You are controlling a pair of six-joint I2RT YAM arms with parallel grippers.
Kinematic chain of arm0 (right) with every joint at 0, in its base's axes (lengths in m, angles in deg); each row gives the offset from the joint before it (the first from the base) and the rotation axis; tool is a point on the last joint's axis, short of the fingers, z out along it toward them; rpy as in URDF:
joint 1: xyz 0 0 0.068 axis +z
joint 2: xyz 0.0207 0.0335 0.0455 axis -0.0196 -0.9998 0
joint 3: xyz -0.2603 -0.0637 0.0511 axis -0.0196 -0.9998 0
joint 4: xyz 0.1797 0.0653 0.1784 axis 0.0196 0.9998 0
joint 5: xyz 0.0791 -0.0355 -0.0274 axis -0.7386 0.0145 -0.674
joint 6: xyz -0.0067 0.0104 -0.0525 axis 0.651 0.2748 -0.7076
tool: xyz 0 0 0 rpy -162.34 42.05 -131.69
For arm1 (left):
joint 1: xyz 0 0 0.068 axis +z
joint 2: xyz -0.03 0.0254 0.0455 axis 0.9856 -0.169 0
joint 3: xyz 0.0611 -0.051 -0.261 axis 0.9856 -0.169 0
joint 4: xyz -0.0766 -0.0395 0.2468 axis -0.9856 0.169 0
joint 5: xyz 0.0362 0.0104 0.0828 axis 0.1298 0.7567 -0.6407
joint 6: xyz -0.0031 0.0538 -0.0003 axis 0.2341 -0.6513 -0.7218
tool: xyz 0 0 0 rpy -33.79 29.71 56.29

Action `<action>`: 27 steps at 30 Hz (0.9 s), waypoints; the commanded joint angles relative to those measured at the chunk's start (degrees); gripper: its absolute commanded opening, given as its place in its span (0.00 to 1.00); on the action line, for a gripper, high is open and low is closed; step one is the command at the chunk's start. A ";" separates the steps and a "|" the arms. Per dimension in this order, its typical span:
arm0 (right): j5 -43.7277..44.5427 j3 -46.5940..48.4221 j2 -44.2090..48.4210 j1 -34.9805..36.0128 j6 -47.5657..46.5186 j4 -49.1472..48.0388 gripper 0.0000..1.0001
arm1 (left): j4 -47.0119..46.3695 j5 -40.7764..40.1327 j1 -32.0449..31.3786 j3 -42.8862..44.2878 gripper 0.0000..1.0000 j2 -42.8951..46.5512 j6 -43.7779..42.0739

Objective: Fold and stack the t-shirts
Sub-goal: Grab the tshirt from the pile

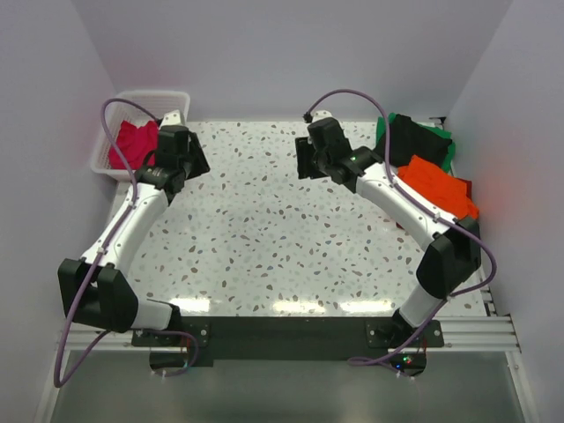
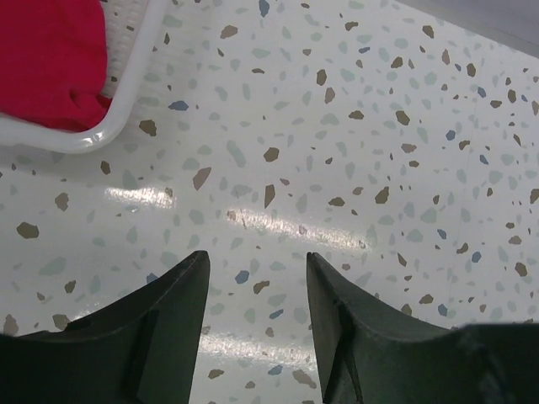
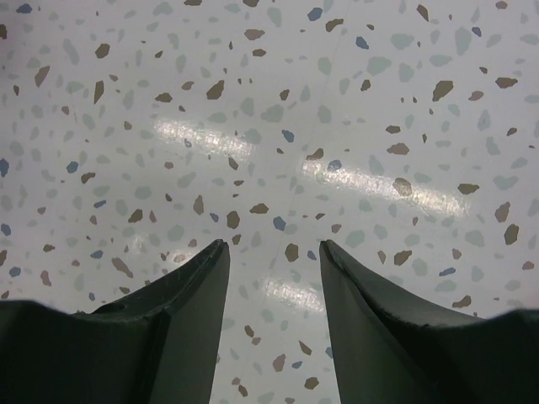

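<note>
Top external view: left hand (image 2: 257, 261) and right hand (image 3: 274, 248) hang spread, empty, above the speckled desk (image 1: 264, 229). Crimson-pink t-shirt (image 1: 134, 143) lies in the white basket (image 1: 145, 94), far left; orange t-shirt (image 1: 436, 185), black t-shirt (image 1: 407, 137) and green t-shirt (image 1: 443, 141) heaped far right.

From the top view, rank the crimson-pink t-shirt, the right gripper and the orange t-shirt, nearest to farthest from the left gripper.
Measured from the left gripper:
1. Crimson-pink t-shirt, in the white basket just to its left.
2. Right gripper, to its right, past the centre.
3. Orange t-shirt, at the far right edge.
</note>
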 commanded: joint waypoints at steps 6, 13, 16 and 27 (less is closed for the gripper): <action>-0.74 4.26 -1.50 0.42 -1.21 -0.79 0.51 | 1.43 -7.89 0.32 6.88 0.62 -4.56 1.69; -1.27 4.52 -2.12 0.42 -1.65 -1.66 0.59 | 4.69 -11.51 3.92 21.38 0.81 -16.34 3.01; -1.27 5.14 -2.82 0.33 -1.47 -1.67 0.63 | 6.80 -11.42 6.29 29.12 0.85 -22.58 3.02; -2.32 6.37 -5.90 0.33 -0.33 -2.19 0.63 | 8.56 -3.77 17.10 49.42 1.00 -40.87 -0.06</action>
